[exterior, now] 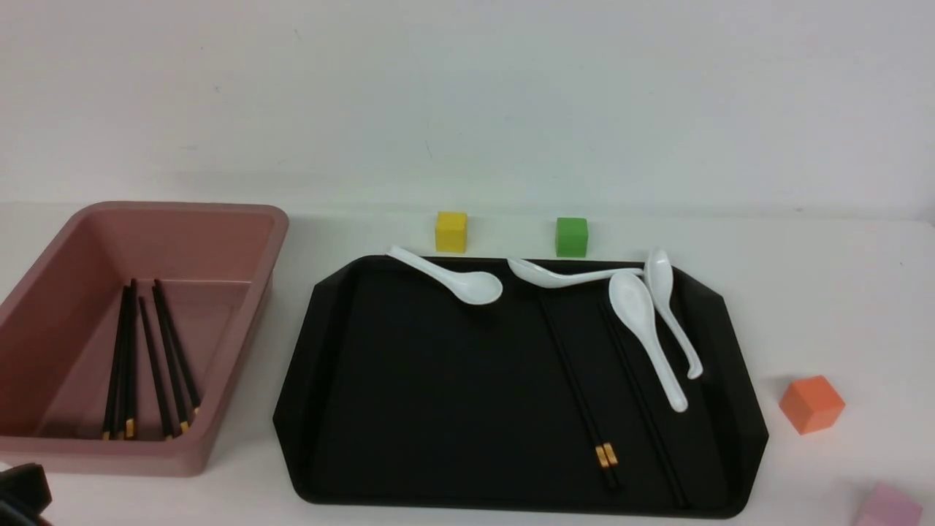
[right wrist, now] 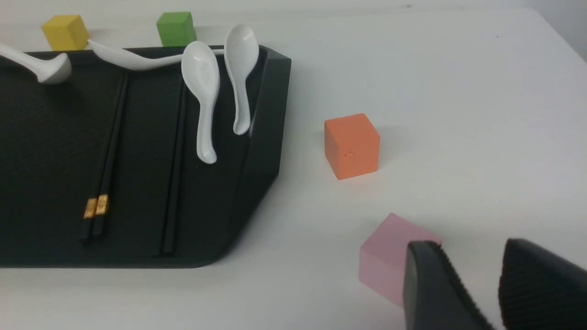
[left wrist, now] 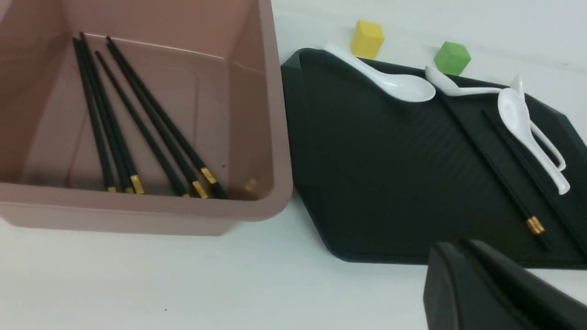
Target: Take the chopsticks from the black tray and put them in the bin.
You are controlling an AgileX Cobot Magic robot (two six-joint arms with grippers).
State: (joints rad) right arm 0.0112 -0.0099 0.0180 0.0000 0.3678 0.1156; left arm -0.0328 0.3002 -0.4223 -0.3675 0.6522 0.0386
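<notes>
The black tray (exterior: 438, 387) lies mid-table. On its right part lie two pairs of chopsticks: one with gold bands (exterior: 579, 394) and one further right (exterior: 645, 409). Both pairs show in the right wrist view (right wrist: 107, 151) (right wrist: 174, 174). The pink bin (exterior: 252, 329) stands left of the tray with several chopsticks (exterior: 130, 365) inside, also seen in the left wrist view (left wrist: 158, 110). My left gripper (left wrist: 457, 244) is shut and empty, above the table by the bin's near corner. My right gripper (right wrist: 470, 245) is open and empty, right of the tray.
Several white spoons (exterior: 643, 321) lie along the tray's far and right side, one (exterior: 467, 281) at its far edge. A yellow cube (exterior: 451, 231) and a green cube (exterior: 571, 237) stand behind the tray. An orange cube (exterior: 811, 404) and a pink cube (right wrist: 390, 256) stand to its right, the pink one beside my right gripper.
</notes>
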